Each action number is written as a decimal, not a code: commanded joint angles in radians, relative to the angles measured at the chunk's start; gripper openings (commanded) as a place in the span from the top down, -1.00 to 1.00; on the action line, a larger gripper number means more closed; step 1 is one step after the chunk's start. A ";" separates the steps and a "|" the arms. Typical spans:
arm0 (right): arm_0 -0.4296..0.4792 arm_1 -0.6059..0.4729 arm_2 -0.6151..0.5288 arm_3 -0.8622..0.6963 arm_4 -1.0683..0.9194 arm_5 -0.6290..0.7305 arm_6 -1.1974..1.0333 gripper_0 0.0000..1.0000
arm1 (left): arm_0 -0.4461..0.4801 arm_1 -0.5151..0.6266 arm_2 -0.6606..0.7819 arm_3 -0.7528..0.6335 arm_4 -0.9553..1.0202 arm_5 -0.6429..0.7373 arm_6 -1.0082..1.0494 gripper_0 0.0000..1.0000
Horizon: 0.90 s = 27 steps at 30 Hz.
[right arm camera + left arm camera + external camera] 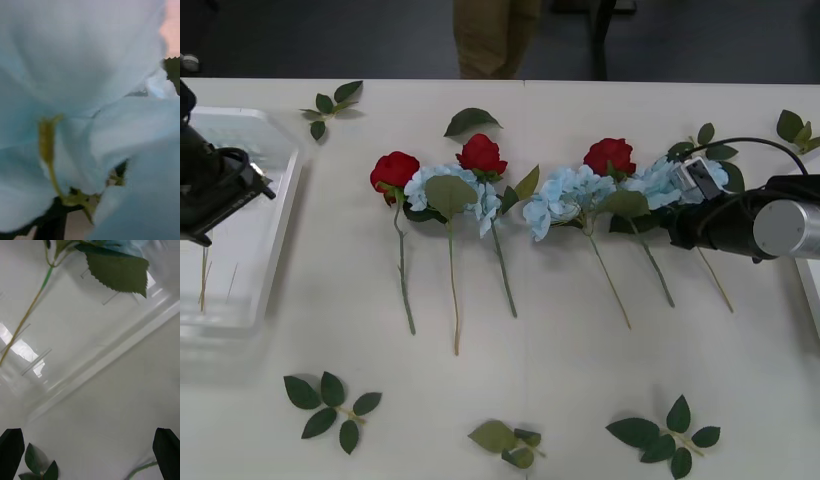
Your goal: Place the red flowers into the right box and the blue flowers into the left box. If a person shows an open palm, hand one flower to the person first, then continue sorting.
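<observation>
Right gripper (pixel 685 180): reaching in from my right at the rightmost blue flower's head; pale petals press against its wrist camera, and the fingers are closing on the flower. Left gripper (pixel 90 453): over the left box (pixel 275 225) by its right rim, fingers (pixel 11 452) spread wide, grasping nothing.

Red flowers (pixel 395 172): three, lying flat in the row mid-table, heads toward the far edge, stems running toward me.
Blue flowers (pixel 565 197): three in that row, alternating with the reds, same heading; the stems slant slightly to my right. One more blue flower (pixel 108 247) lies in the left box, its stem (pixel 26 317) along the tray floor.
Leaf sprigs (pixel 330 402): six, scattered loose around the row.

Surface: white table (pixel 560 380). Beyond its far edge stand khaki trousers (pixel 495 38) on a dark floor.
</observation>
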<state>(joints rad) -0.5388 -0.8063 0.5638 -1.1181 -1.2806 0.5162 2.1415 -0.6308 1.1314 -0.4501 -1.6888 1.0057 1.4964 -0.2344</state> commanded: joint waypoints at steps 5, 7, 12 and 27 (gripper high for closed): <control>-0.029 0.009 -0.012 0.004 -0.023 -0.005 0.024 1.00 | -0.170 -0.160 -0.039 -0.061 -0.055 0.139 0.218 -1.00; -0.029 -0.004 -0.015 0.003 -0.042 -0.002 0.029 1.00 | -0.208 -0.190 -0.101 -0.063 -0.084 0.142 0.294 -1.00; -0.029 -0.063 -0.050 -0.011 -0.102 0.059 0.037 1.00 | -0.260 -0.262 -0.236 -0.061 -0.183 0.127 0.457 -1.00; -0.029 -0.241 -0.407 -0.032 -0.399 0.588 0.069 1.00 | -0.260 -0.360 -0.326 -0.054 -0.225 0.090 0.596 -1.00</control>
<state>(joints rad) -0.5411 -0.9923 0.2365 -1.1223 -1.5953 1.0471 2.1868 -0.8568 0.8015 -0.7704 -1.7252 0.7932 1.5843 0.3230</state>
